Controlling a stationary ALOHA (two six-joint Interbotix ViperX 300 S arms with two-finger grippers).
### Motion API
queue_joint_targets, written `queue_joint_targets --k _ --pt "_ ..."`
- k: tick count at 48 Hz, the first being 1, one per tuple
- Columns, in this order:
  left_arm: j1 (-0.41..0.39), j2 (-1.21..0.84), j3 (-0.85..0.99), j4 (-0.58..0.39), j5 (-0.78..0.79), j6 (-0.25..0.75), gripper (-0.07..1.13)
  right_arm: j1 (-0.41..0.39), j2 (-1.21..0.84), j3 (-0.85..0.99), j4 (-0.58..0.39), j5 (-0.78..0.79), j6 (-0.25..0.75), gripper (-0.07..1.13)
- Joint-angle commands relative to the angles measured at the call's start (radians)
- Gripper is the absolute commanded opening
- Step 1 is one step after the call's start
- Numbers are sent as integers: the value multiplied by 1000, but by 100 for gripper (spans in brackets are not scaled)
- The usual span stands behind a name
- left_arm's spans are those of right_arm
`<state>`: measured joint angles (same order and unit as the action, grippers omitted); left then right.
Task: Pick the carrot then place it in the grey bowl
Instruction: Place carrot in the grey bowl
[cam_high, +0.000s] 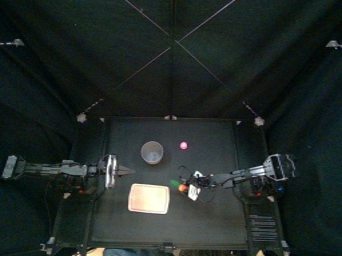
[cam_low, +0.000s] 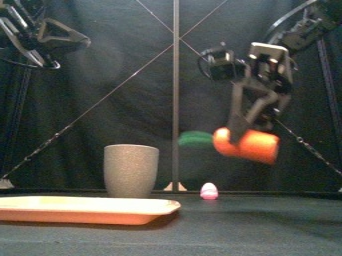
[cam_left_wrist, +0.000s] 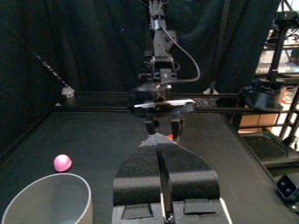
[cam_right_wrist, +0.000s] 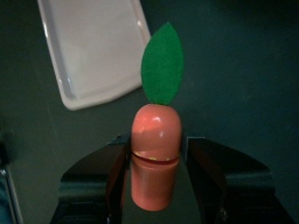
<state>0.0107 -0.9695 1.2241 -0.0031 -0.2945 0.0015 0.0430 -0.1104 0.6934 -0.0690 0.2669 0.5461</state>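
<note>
The right gripper (cam_low: 245, 128) holds the carrot (cam_low: 249, 146) in the air above the table (cam_high: 214, 215), its two jaws closed on either side of the orange body, as the right wrist view shows plainly. The carrot lies roughly level, its green leaf (cam_low: 198, 138) pointing toward the left side, where the grey cup (cam_low: 131, 170) stands upright and well apart from it. From above, the carrot (cam_high: 182, 187) hangs in front of the cup (cam_high: 154, 152) and to its right, just past the back right corner of the pink tray (cam_high: 148, 199), which lies flat near the table's front. A small pink toy (cam_low: 210, 191), too small to identify and perhaps egg-shaped, sits on the table to the right of the cup, near it but not touching. The left gripper (cam_high: 118, 173) is held at the table's left side with its jaws pressed together and nothing between them; its own camera looks across at the right gripper (cam_left_wrist: 162, 107) and the carrot (cam_left_wrist: 173, 136), with the cup's rim (cam_left_wrist: 47, 199) and the pink toy (cam_left_wrist: 62, 162) below it.
</note>
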Motion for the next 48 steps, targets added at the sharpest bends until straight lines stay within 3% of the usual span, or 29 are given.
queue_joint_targets --k 1,27,40,48 --pt "2 2 -15 0 -5 0 -1 -49 -38 -115 -80 61 -3 42" --pt "3 2 -15 0 3 0 -1 -238 262 -594 -327 18 -9 42" --pt "2 2 -15 0 3 0 -1 -299 394 -744 -337 74 -11 44" --pt "2 2 -15 0 5 2 -1 -299 393 -718 -334 81 -12 58"
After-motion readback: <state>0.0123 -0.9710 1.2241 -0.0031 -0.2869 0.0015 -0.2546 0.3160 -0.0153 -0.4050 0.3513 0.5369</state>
